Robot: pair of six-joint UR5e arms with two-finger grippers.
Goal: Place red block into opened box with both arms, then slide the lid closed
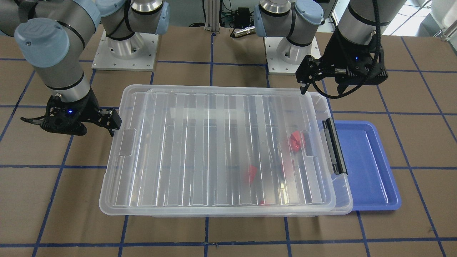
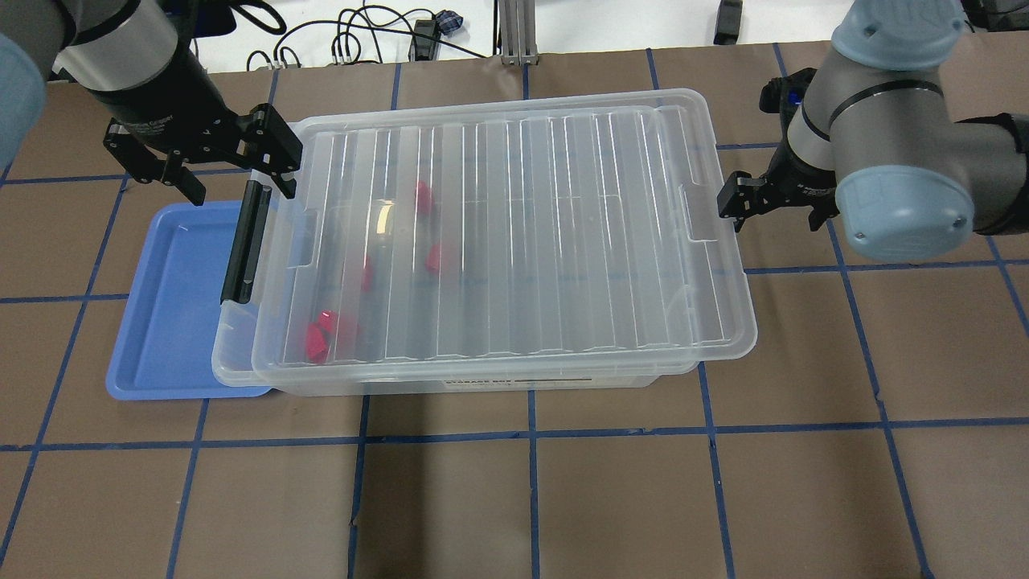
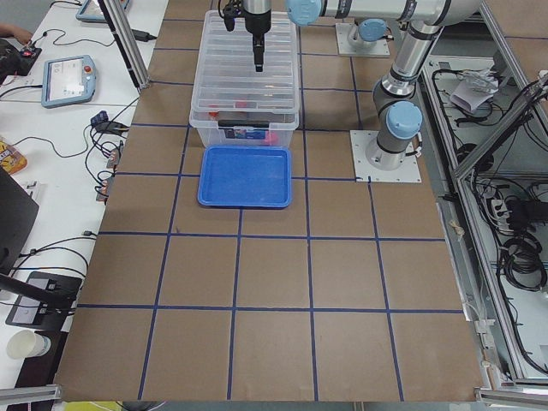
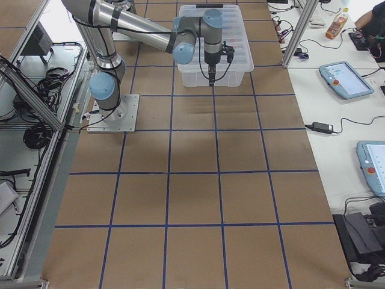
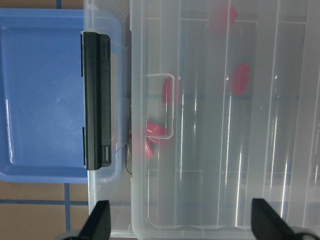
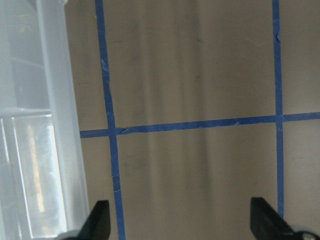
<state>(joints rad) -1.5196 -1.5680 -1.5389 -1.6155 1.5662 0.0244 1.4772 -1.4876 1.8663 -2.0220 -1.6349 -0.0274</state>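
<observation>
Lid (image 2: 522,233): on box (image 2: 229,366), over red block (image 2: 315,338), short of latch (image 2: 245,241). My left claw (image 2: 239,181), right claw (image 2: 772,213): spread, empty, flanking ends, presumably to slide it.

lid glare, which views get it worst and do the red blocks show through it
Overhead exterior: one bright streak on the lid, red blocks plain beneath it. Exterior front-facing: thin white streaks along the lid's ridges, blocks smeared and paler. Left wrist-mounted: faint vertical streaks, blocks soft-edged but clearly red. Side views: too distant to judge glare.
</observation>
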